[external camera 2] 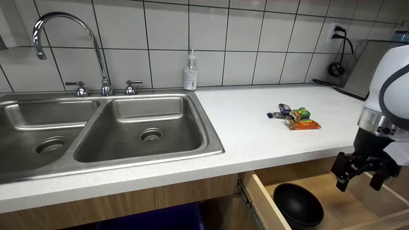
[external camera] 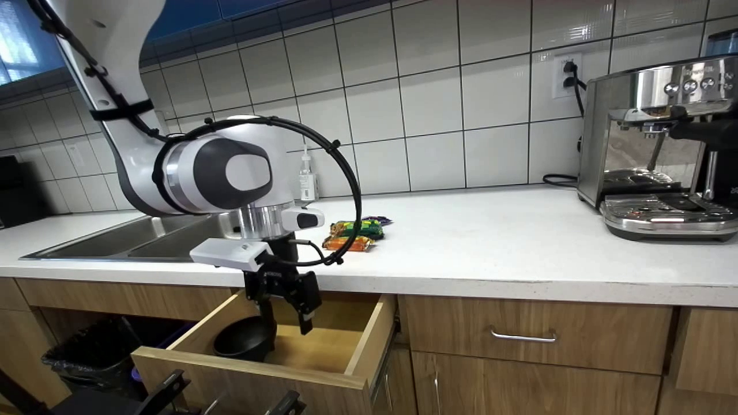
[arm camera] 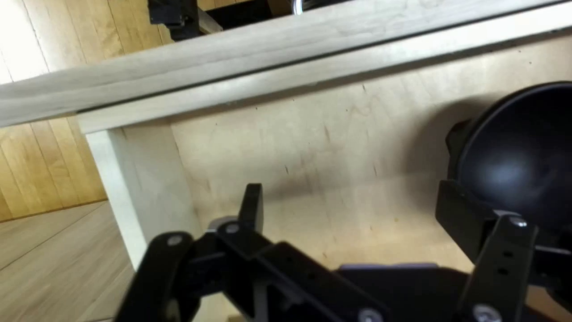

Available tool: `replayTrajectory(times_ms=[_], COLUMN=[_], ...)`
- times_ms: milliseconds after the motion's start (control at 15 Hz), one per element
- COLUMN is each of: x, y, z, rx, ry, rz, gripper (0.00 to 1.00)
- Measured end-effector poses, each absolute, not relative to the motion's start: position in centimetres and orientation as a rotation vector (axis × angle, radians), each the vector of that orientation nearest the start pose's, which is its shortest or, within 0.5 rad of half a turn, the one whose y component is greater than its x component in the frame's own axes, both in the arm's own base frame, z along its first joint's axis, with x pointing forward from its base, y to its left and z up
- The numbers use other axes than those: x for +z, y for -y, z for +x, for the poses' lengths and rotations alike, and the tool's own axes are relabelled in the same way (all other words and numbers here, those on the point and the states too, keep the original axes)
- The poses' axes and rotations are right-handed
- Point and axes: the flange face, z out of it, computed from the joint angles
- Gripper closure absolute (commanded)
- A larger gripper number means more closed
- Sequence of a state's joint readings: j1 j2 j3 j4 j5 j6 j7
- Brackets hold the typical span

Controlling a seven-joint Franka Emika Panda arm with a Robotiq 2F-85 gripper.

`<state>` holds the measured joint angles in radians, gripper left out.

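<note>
Tool (external camera 2: 359, 186) spread wide over drawer (external camera 2: 340, 206), lower R in an exterior view; blk bowl (external camera 2: 298, 204) inside, nr frame btm.

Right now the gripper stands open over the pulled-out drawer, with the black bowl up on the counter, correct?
Not quite: the black bowl sits inside the drawer, not on the counter, as both exterior views show. The gripper does stand open over that drawer.
</note>
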<state>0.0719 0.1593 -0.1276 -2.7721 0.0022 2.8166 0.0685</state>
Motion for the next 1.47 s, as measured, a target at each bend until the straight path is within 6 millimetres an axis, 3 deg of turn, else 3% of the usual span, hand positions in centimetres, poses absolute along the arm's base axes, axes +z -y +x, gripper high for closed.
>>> replayTrajectory(times_ms=[800,1467], x=[25.5,30.7], y=[3.2,4.6], z=[40.4,46.9], rx=[-0.151,-0.348], ry=[-0.401,-0.594], rz=[-3.047,-2.962], gripper=[0.0,0.0])
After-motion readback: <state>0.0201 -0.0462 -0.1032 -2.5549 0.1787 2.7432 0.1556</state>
